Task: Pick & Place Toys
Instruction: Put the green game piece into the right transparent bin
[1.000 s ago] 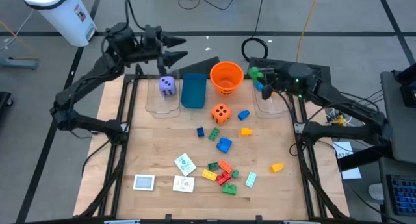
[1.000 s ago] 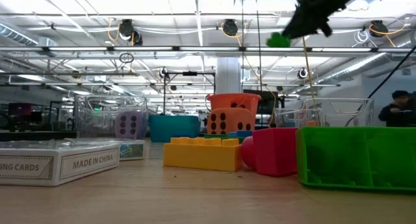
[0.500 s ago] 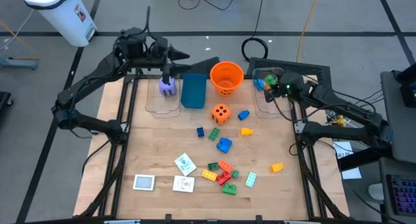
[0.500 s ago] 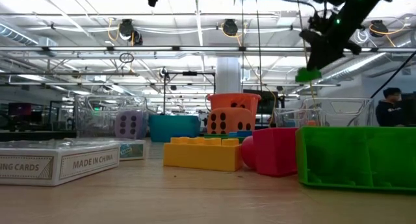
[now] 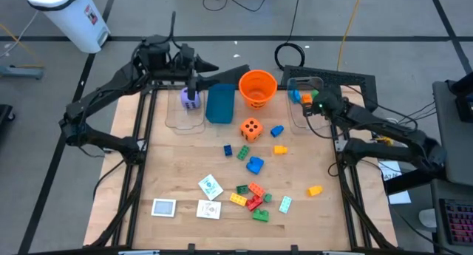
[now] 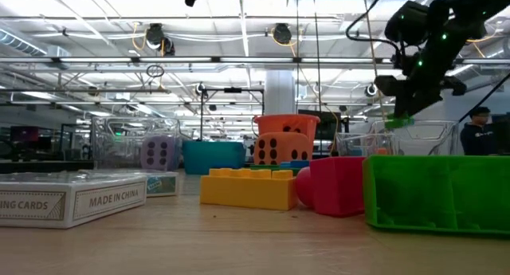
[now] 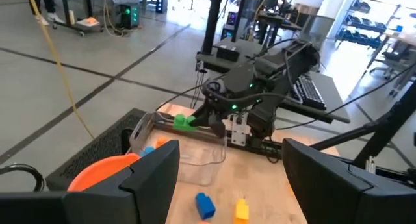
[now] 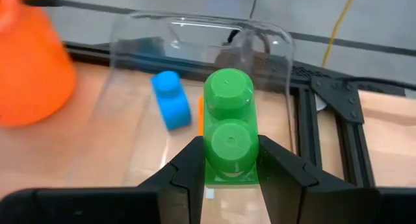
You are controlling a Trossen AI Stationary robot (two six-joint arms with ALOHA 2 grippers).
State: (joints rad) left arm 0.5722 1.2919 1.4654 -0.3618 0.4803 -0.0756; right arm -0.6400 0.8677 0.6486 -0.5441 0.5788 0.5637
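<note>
One green brick (image 8: pixel 228 126) sits clamped between the fingers of your right hand (image 5: pixel 316 103), and that hand hangs over the clear bin (image 5: pixel 304 114) at the worktop's (image 5: pixel 177 166) far right corner. The wrist view looks down past the brick into the bin, where a blue brick (image 8: pixel 171 100) and a sliver of an orange one already lie.

To finish this step well, keep the brick centred over the bin's mouth, well inside its clear walls. From the low view the brick looks to hang just above the rim, so lower a little more before you let go; a drop from there may bounce it off the bricks inside. Part the fingers fully and lift straight up so nothing clips the rim.

Your right arm reaches in from the right side, wrist pitched down. Your left hand (image 5: pixel 194 63) waits high over the far left of the worktop, above the bin holding the purple die (image 5: pixel 190 97), fingers apart and empty.

Plenty remains: the orange die (image 5: pixel 251 128), loose bricks across the middle and near edge, and the cards (image 5: pixel 209 187) at the near left.
</note>
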